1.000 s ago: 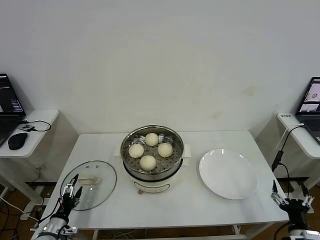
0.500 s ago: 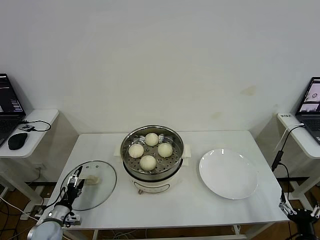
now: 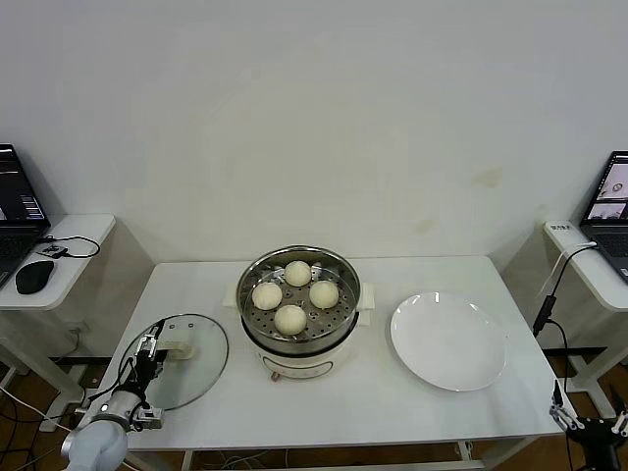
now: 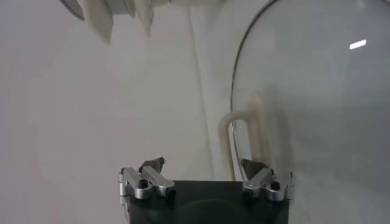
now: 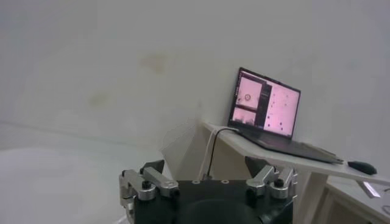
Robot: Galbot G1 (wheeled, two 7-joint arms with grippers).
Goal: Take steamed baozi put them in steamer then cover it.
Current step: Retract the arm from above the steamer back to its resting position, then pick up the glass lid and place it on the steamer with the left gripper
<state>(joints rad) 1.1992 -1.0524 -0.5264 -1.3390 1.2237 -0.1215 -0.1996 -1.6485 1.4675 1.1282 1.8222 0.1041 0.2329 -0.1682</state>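
Several cream-white baozi (image 3: 290,319) lie on the perforated tray inside the steel steamer (image 3: 345,294), which stands uncovered at the middle of the table. The glass cover (image 3: 199,371) lies flat on the table's left side, its cream handle (image 3: 178,348) up. My left gripper (image 3: 150,345) is low over the cover's near-left edge, right at the handle. In the left wrist view this gripper (image 4: 204,170) is open, and the handle (image 4: 244,137) lies just ahead of one finger. My right gripper (image 3: 589,422) hangs open just off the table's front right corner.
A white plate (image 3: 448,340) sits to the right of the steamer. Side tables with laptops (image 3: 20,196) (image 5: 265,106) flank the table, and a mouse (image 3: 33,276) lies on the left one. A cable (image 3: 549,294) hangs off the right side table.
My left gripper has moved forward over the cover's rim up to the handle. The right gripper has sunk lower at the bottom right corner.
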